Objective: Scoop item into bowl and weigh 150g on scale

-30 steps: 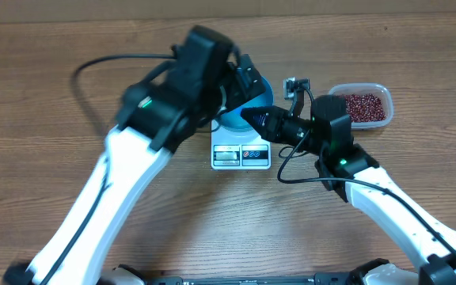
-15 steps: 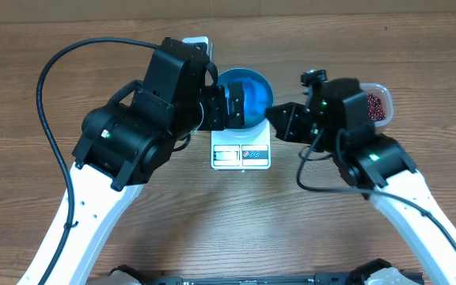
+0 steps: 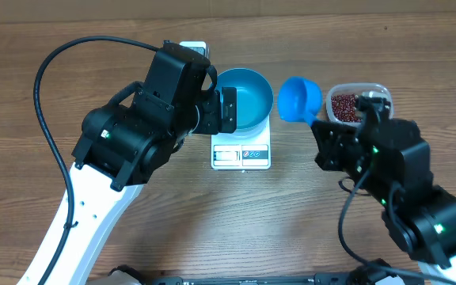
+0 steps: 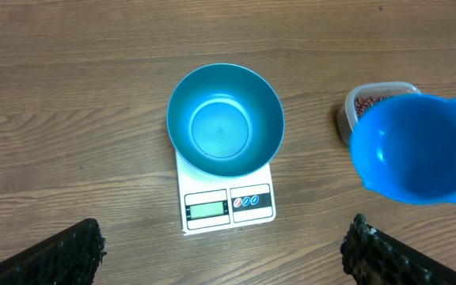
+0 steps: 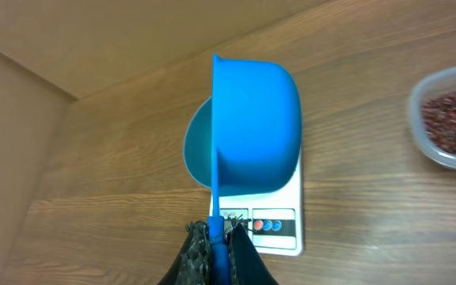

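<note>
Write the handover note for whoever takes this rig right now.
Left hand: open, empty, high above the table.
Right hand: shut on the handle of the scoop. The scoop is empty and held between the bowl and the tub.
The bowl sits empty on the scale; the beans are in the tub.
Done: bowl placed, scoop picked up.
Left: scoop beans into the bowl until the scale shows the target weight.

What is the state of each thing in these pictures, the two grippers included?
bowl, empty, standing on the scale
scale, carries the bowl; display unreadable
scoop, empty, held above the table
tub, lidless, holds the beans
beans, in the tub
left gripper, open, empty
right gripper, shut on the scoop handle
</note>
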